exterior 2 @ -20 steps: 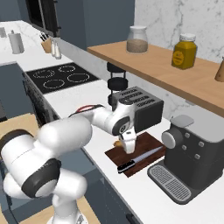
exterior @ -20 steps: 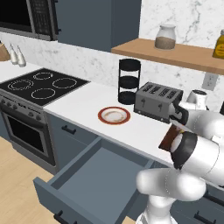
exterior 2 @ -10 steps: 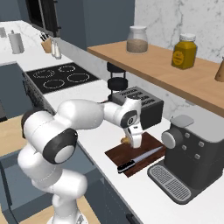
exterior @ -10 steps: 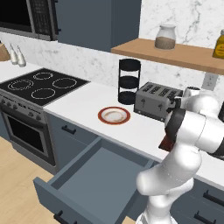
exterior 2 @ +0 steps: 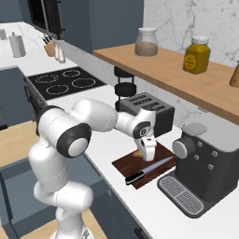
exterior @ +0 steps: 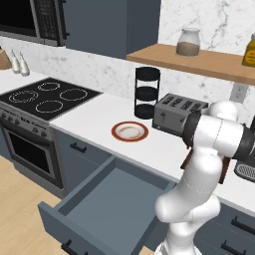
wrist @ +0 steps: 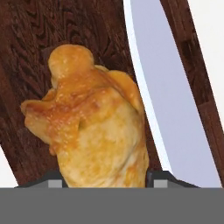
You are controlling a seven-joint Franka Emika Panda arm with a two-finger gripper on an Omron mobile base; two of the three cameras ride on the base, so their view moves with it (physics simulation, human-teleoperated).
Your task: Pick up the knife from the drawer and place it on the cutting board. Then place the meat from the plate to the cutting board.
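Left base view: your arm has swung upright over the last second, now masking most of the board [exterior: 186,160]; the plate [exterior: 129,131] sits bare on the surface [exterior: 94,117], the drawer [exterior: 102,206] gapes, knifeless.

Right base view: the tool [exterior 2: 148,154] has dropped onto the board [exterior 2: 123,164], with the meat [exterior 2: 138,152] at its tips and the knife [exterior 2: 148,169] lying just beside. Both items look delivered; only release seems left.

Hand view: tips part-spread, flanking the meat [wrist: 92,131]; the blade [wrist: 168,87] runs alongside. You cannot tell if the grip is loose.
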